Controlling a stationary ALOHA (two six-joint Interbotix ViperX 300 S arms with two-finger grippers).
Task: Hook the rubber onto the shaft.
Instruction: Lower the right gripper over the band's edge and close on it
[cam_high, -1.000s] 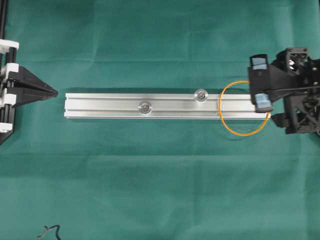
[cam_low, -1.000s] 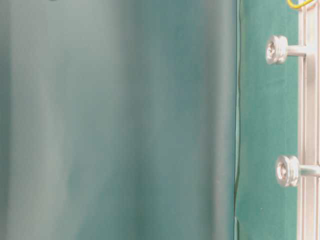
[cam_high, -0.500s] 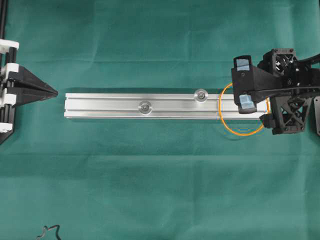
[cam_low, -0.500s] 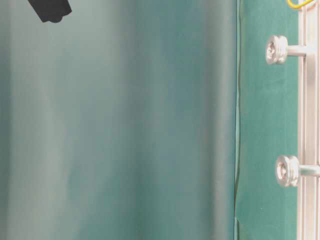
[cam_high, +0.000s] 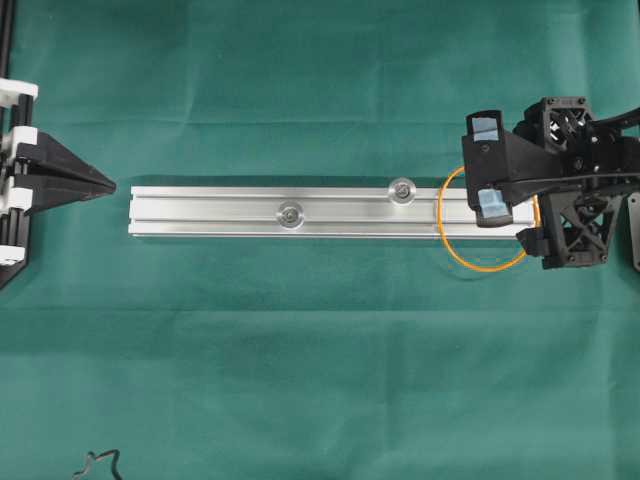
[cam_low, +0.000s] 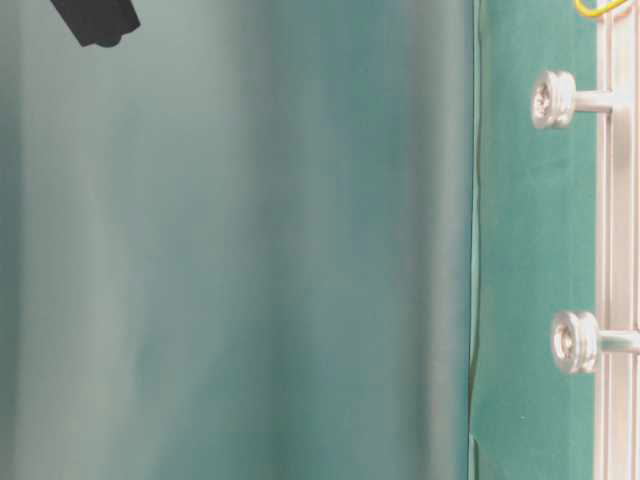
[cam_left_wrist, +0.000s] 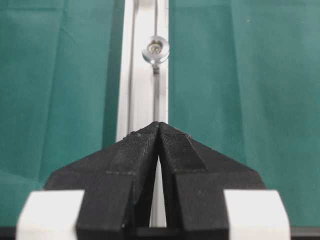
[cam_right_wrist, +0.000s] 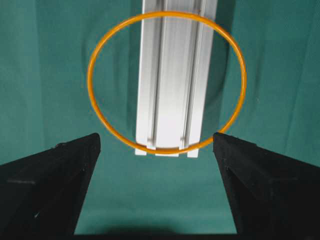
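The rubber (cam_high: 478, 268) is a thin orange loop lying flat across the right end of the silver rail (cam_high: 200, 212). Two silver shafts (cam_high: 402, 189) (cam_high: 290, 213) stand on the rail, left of the loop. My right gripper (cam_high: 489, 166) hovers open over the loop, nothing between its fingers. In the right wrist view the rubber (cam_right_wrist: 90, 82) circles the rail end (cam_right_wrist: 175, 75), just ahead of the right gripper (cam_right_wrist: 156, 142). My left gripper (cam_high: 108, 186) is shut and empty, just off the rail's left end. The left wrist view shows the left gripper (cam_left_wrist: 159, 125) facing a shaft (cam_left_wrist: 155, 49).
Green cloth (cam_high: 320, 380) covers the table. A small black object (cam_high: 97, 465) lies at the bottom left edge. The table-level view shows both shafts (cam_low: 553, 99) (cam_low: 574, 342), a bit of the rubber (cam_low: 590, 10) and a dark finger (cam_low: 97, 20) at the top left.
My right gripper moved left over the rubber during the first half second, then held still. One of its fingers came into the table-level view. The rubber and my left gripper have not moved.
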